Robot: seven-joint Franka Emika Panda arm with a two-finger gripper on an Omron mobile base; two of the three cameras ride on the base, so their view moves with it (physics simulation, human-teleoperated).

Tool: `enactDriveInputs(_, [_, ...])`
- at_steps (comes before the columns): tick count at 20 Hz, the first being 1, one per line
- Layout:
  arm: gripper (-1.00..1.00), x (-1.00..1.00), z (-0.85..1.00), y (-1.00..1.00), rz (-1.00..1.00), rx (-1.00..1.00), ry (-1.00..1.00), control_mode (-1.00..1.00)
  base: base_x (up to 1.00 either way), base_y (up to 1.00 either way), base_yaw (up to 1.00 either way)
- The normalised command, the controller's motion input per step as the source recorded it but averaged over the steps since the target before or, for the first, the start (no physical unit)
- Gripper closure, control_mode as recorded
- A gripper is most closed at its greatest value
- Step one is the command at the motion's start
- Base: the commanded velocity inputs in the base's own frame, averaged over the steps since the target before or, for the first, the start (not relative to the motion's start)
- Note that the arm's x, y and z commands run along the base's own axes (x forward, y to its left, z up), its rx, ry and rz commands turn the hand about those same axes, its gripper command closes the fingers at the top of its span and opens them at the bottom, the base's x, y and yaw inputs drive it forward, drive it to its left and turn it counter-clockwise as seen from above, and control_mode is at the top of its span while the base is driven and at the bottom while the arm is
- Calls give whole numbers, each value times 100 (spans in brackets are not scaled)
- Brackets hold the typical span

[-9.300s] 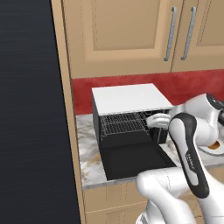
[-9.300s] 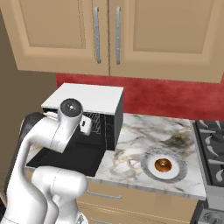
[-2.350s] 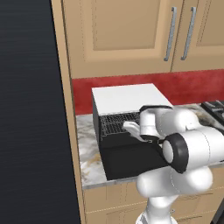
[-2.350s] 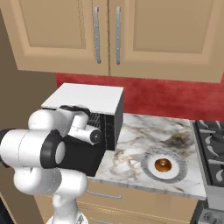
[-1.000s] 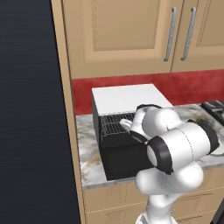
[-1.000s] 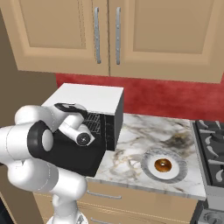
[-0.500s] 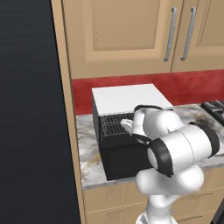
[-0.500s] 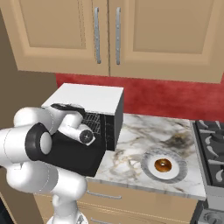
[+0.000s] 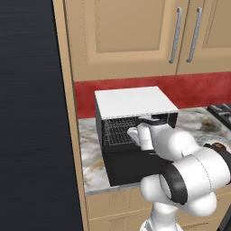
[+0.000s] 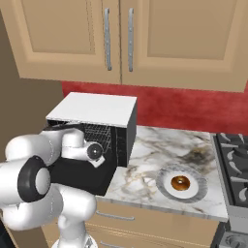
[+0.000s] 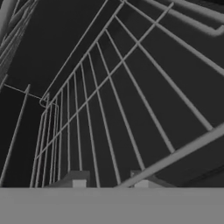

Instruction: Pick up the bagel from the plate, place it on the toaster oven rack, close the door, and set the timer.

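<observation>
One golden-brown ring bagel [image 10: 180, 183] on round white-grey plate [image 10: 166, 186], marble surface [image 10: 145, 160]. Jaws open at silver wire rack [image 11: 109, 109] bar inside black oven [image 9: 131, 164], black door [image 10: 80, 173] down.

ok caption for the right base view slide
Arm reaching into the open toaster oven while the bagel waits on its plate.

Over the last nine seconds or so we see the arm swing from the right side of the open oven, where its upper link stood tall in front of the door [image 9: 135, 162], to a low, folded pose with the big joint now close to the cameras. The gripper [image 11: 109, 181], earlier held outside the oven mouth, now reaches in at the toaster oven rack [image 11: 109, 100], whose front wire crosses just above the fingertips [image 11: 78, 179] in the hand view. The jaws now stand open at the rack's front edge.
</observation>
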Motion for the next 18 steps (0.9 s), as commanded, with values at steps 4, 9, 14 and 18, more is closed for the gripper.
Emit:
enactDriveInputs(4, [100,-57,-16,0,0,0,17,-100,0,0,0])
enactDriveInputs(9, [100,-56,-12,1,0,-1,20,-100,0,0,0])
enactDriveInputs(14, [100,-58,-14,4,-2,-1,23,-100,0,0,0])
enactDriveInputs(18, [100,-72,-26,1,-3,-2,23,-100,0,0,0])
